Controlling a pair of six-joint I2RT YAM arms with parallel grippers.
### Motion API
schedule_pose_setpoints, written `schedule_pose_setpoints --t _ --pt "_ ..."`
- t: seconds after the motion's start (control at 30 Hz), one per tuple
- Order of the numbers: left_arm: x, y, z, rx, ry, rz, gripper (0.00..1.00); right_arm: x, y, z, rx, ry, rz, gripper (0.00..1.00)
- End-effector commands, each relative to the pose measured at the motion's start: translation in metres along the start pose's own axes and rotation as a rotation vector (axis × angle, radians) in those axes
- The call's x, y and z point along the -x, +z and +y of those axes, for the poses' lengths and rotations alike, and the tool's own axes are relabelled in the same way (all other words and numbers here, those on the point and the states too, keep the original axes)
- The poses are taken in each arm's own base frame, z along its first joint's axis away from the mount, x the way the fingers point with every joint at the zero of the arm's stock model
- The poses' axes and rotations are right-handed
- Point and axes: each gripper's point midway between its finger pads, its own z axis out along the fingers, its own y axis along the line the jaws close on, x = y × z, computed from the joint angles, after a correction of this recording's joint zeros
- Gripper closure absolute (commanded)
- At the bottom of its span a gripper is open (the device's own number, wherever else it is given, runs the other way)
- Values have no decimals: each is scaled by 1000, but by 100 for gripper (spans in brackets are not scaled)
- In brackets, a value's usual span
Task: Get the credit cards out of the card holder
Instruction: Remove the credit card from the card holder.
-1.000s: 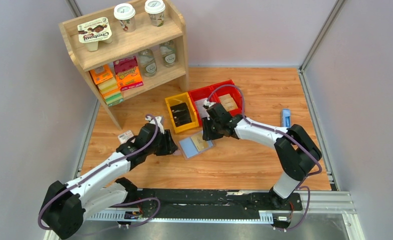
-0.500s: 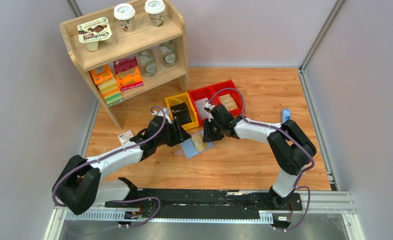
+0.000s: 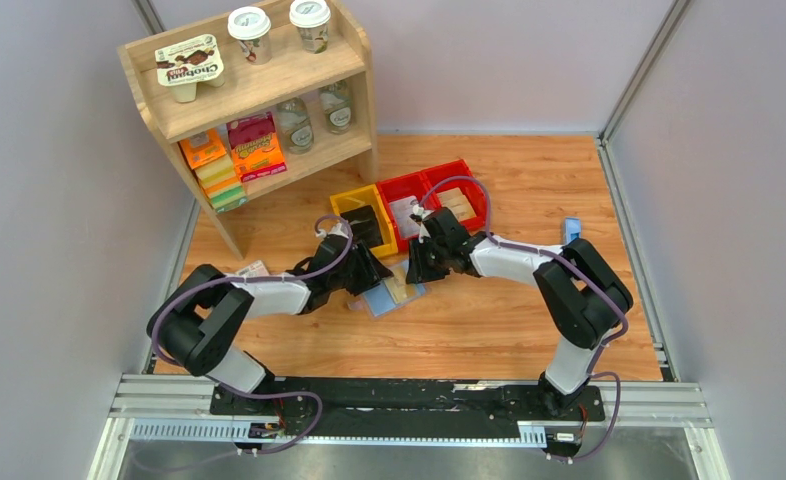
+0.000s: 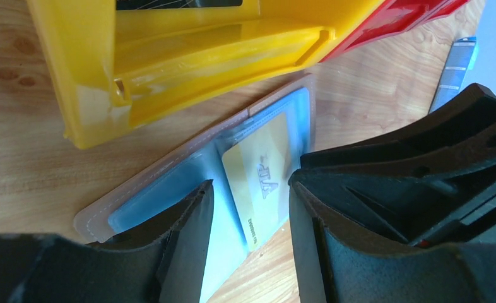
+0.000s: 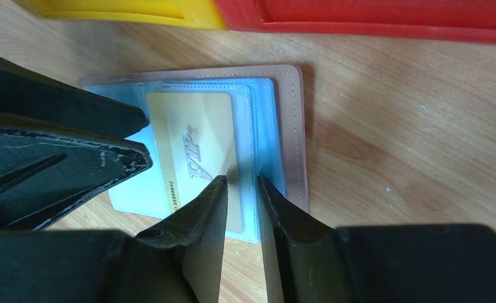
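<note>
The card holder [image 3: 381, 297] lies open on the table, blue-grey inside with a brown rim, just in front of the yellow bin. A gold credit card [image 5: 195, 151] printed "VIP" lies on its inner face; it also shows in the left wrist view [image 4: 261, 170]. My left gripper [image 4: 248, 214] is open, its fingers over the holder's left half and the card's edge; in the top view it [image 3: 367, 277] is at the holder's left. My right gripper [image 5: 240, 189] is narrowly open, jaws straddling the card's right edge and the pocket seam; in the top view it [image 3: 416, 270] is at the holder's right.
A yellow bin [image 3: 361, 222] and two red bins [image 3: 439, 195] stand right behind the holder. A wooden shelf [image 3: 259, 100] with cups and boxes stands back left. A narrow blue object [image 3: 571, 232] lies far right, a pink-and-white packet [image 3: 252, 270] at the left.
My left arm has stretched right and forward, bringing its gripper from beside the holder onto its left half. My right gripper has barely moved.
</note>
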Motion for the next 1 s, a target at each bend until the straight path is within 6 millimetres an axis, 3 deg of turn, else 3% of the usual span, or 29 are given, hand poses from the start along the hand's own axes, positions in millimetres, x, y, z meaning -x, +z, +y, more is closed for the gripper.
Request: schedule_pose_setpoints --t 0.0,0.23,0.43,0.57,0.73,0.97 --pt "2 8 -10 -63 -19 -17 46 -11 8 -5 -2 13 35 70" --pt "-14 18 3 -58 -49 38 55 -14 10 -3 14 24 46 70" --pt "-15 15 2 -114 -75 10 79 -12 9 -3 18 18 38 70" --pt "-10 9 -3 -153 -73 -21 90 -16 10 -5 16 29 47 70" --pt "-6 2 -16 -238 -66 -54 89 -17 12 -8 11 39 51 70" --pt "-1 -9 -33 -342 -31 -84 80 -23 16 -11 12 58 68 71"
